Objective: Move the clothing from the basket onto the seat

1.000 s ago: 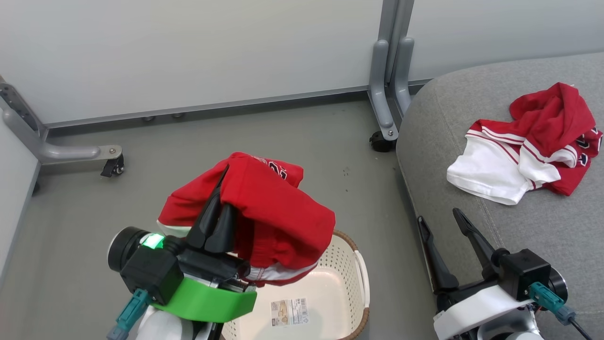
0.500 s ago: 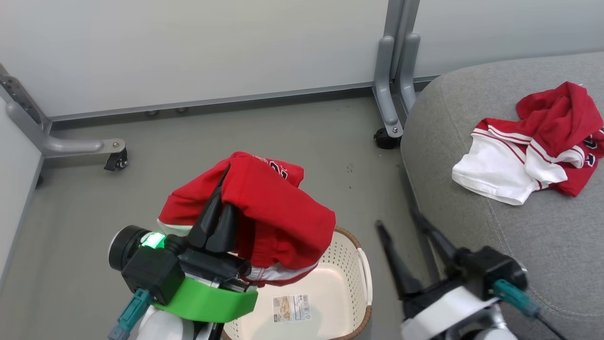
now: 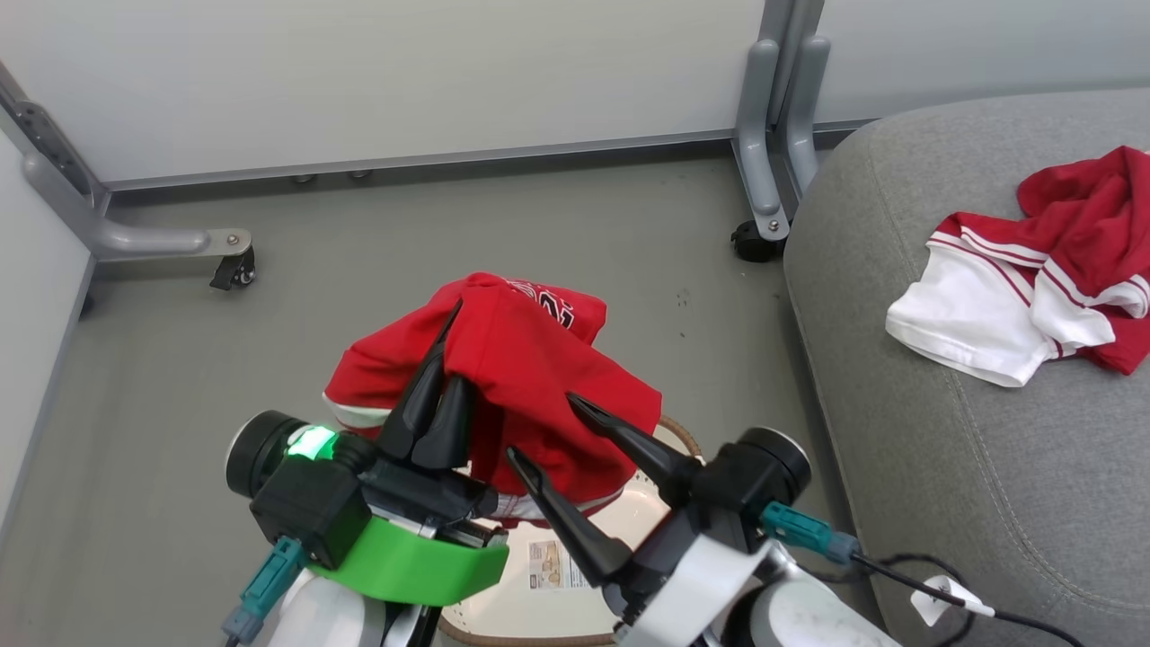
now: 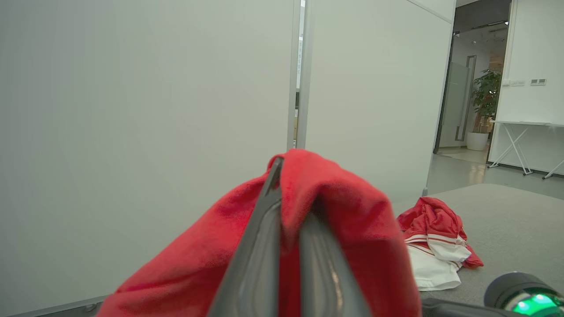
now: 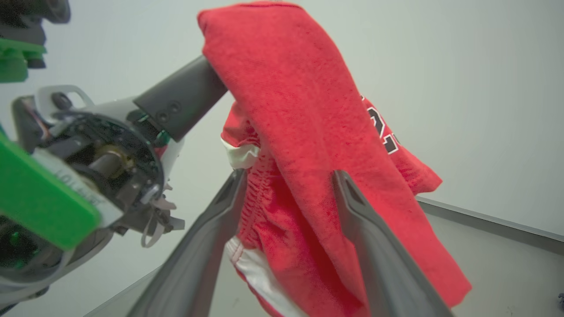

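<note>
The laundry basket (image 3: 685, 433) stands on the grey floor (image 3: 404, 243) just beside the seat (image 3: 943, 503), largely hidden under both arms. The strip of its cream bottom that shows carries a printed label (image 3: 550, 566).

Above the basket, the left gripper (image 3: 454, 359) is clamped on a red jersey (image 3: 539, 377). Its two dark fingers are pressed together, with the fabric pinched between them and draped over their tips. The jersey hangs clear of the basket, with a white band along its lower hem and white, black-edged lettering (image 5: 380, 131) on a far fold.

The right gripper (image 3: 539, 422) has its fingers spread wide and points up at the hanging cloth from the seat side. In the right wrist view the red fabric lies across the gap between its tips; whether they touch it cannot be told.

A second garment (image 3: 1015, 305), red with a white panel and striped trim, lies crumpled on the grey seat cushion, well apart from the basket.
</note>
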Tool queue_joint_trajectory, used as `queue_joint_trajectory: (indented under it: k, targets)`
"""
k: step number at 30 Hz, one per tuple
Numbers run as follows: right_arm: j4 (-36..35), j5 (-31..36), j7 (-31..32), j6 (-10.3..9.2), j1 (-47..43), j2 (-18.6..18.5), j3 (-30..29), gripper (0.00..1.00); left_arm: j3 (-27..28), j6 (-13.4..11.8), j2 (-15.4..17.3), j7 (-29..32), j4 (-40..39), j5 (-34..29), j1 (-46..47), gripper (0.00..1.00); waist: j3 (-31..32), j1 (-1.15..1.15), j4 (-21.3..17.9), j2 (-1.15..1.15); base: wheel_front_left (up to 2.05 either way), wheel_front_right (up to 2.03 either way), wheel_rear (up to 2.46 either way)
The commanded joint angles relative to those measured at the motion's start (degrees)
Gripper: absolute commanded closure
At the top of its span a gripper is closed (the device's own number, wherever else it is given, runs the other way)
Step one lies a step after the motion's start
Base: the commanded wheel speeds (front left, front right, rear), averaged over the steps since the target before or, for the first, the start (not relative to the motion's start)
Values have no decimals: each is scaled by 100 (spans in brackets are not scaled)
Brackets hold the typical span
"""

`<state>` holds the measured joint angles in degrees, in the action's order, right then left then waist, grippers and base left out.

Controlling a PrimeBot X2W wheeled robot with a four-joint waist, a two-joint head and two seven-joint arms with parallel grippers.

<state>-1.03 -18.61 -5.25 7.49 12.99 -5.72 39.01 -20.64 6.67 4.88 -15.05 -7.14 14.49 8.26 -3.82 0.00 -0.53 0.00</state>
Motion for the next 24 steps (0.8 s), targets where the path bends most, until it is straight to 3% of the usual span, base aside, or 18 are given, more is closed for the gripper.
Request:
queue_joint_trajectory:
  k: [1,11,12,13,24]
  targets:
    - [118,-69,-85,0,198,40,81,0,-7,27,5,-17,4,-31,122,100,-32,0,33,0,0,0,0]
    - [1124,-200,-302,0,1109,229,511,0,-109,61,-12,-17,5,-22,196,100,-72,0,105,0,0,0,0]
    - [1189,-245,-316,0,1155,237,543,63,-115,65,-12,-17,4,-16,202,100,-72,0,111,0,0,0,0]
    - [1265,-266,-354,0,1218,239,570,100,-124,67,-12,-17,5,-7,206,100,-71,0,116,0,0,0,0]
    - [1651,-495,-584,0,1503,274,747,100,-113,74,-12,-17,29,43,201,100,-106,0,110,0,0,0,0]
